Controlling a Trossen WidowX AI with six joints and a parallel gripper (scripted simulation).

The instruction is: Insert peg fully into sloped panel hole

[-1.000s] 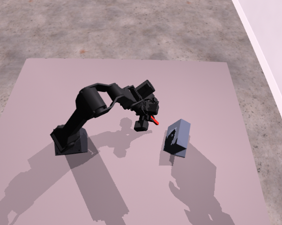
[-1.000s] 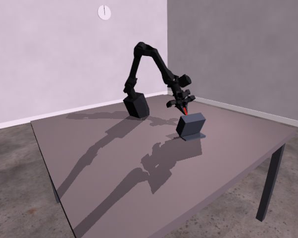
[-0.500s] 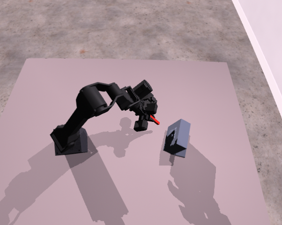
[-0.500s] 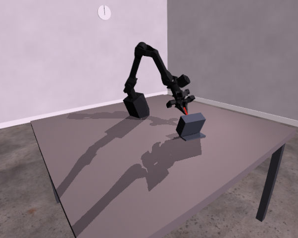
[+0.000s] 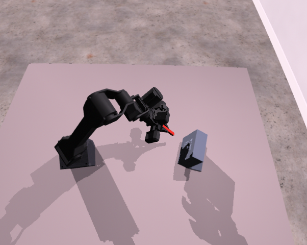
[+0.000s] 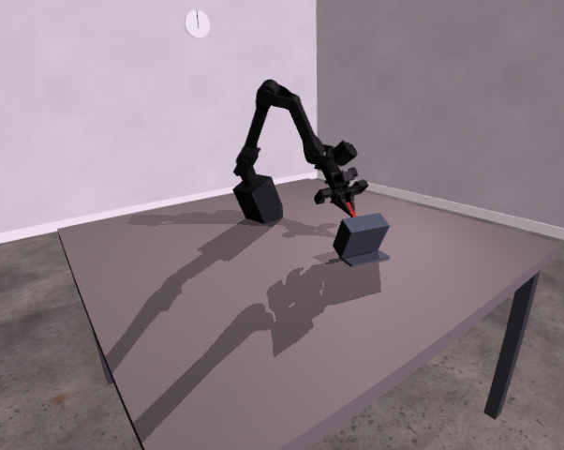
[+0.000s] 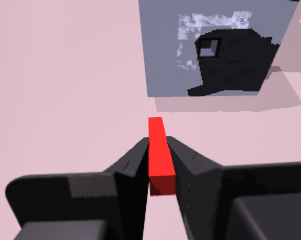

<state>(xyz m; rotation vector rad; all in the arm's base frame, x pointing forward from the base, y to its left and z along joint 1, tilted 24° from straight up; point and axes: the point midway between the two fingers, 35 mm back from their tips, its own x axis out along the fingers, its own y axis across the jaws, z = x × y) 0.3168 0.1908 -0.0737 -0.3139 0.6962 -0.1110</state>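
Observation:
My gripper (image 7: 157, 142) is shut on a red square peg (image 7: 159, 152), which sticks out forward between the fingers. In the top view the peg (image 5: 168, 130) points down and to the right toward the grey-blue block with the sloped panel (image 5: 193, 149), with a gap between its tip and the panel. In the wrist view the sloped panel (image 7: 210, 50) lies ahead and to the right, and its small square hole (image 7: 208, 48) sits in the arm's shadow, right of the peg's line. In the exterior view the peg (image 6: 350, 209) hangs just above the block (image 6: 361, 235).
The arm's base (image 5: 76, 155) stands on the pink table to the left of the block. The block rests on a thin flat foot plate (image 6: 365, 258). The table's right edge (image 5: 264, 147) is well beyond the block.

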